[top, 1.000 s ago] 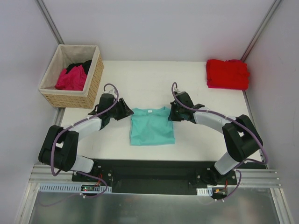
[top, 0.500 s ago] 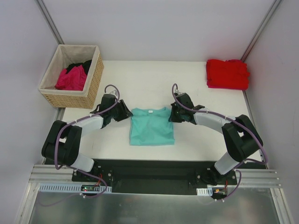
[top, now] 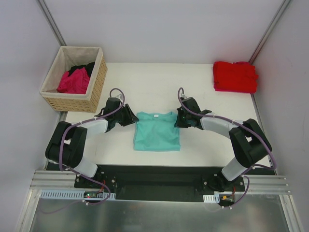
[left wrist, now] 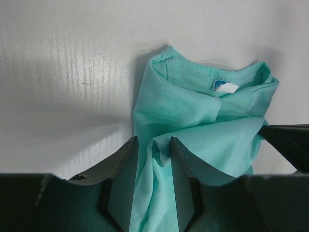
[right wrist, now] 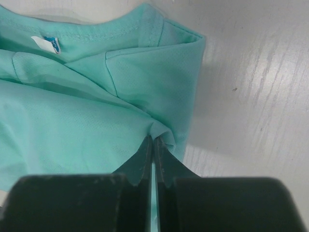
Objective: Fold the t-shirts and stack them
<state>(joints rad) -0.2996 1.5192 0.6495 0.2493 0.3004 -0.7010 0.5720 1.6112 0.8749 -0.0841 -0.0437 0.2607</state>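
Observation:
A teal t-shirt [top: 157,131] lies partly folded, neck away from the arms, in the middle of the white table [top: 145,82]. Its white neck label [left wrist: 225,87] shows. My left gripper [top: 131,117] is at the shirt's left upper edge; in the left wrist view [left wrist: 153,145] its jaws stand apart with a ridge of teal cloth [left wrist: 193,106] between them. My right gripper [top: 177,120] is at the right upper edge; in the right wrist view [right wrist: 153,140] it is shut, pinching a fold of the teal cloth [right wrist: 72,121]. A folded red t-shirt [top: 235,76] lies at the far right corner.
A woven tan basket [top: 98,83] stands at the far left and holds a magenta shirt [top: 73,82] and a black one [top: 89,66]. White walls close in the table at the back and sides.
The left arm has lowered its gripper slightly at the teal shirt's left edge. The right gripper has shifted slightly. The shirt has barely moved.

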